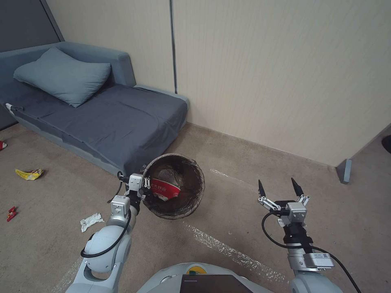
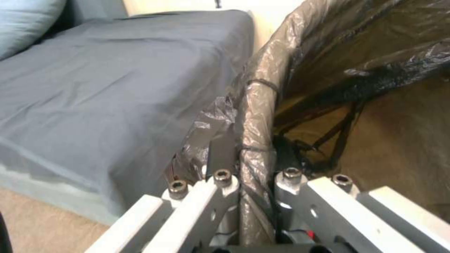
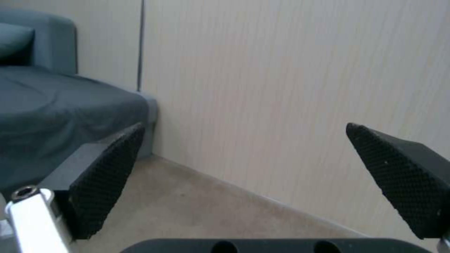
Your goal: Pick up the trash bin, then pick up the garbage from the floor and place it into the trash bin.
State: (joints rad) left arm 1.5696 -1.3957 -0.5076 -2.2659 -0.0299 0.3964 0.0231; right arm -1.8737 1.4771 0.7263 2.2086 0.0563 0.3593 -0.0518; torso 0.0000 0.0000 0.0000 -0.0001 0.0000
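Note:
My left gripper [image 1: 146, 183] is shut on the rim of the trash bin [image 1: 176, 187] and holds it off the floor, tilted with its mouth toward the camera. The dark bag liner [image 2: 255, 116] folds over the rim between the fingers. A red-and-white cup [image 1: 163, 189] lies inside the bin. Garbage lies on the carpet at the left: a yellow wrapper [image 1: 29, 174], a white crumpled scrap [image 1: 91, 221], a small red piece [image 1: 11, 213] and another red piece [image 1: 2, 145] at the edge. At the right my right gripper [image 1: 279, 188] hangs open and empty above the carpet, its fingertips [image 3: 108, 172] spread toward the wall.
A grey sofa bed [image 1: 110, 118] with a pillow [image 1: 63, 75] stands behind the bin at the left. A beige panel wall [image 1: 285, 73] runs across the back, with a grey bracket [image 1: 344, 170] at its foot. Clear tape strips [image 1: 228, 248] cross the carpet.

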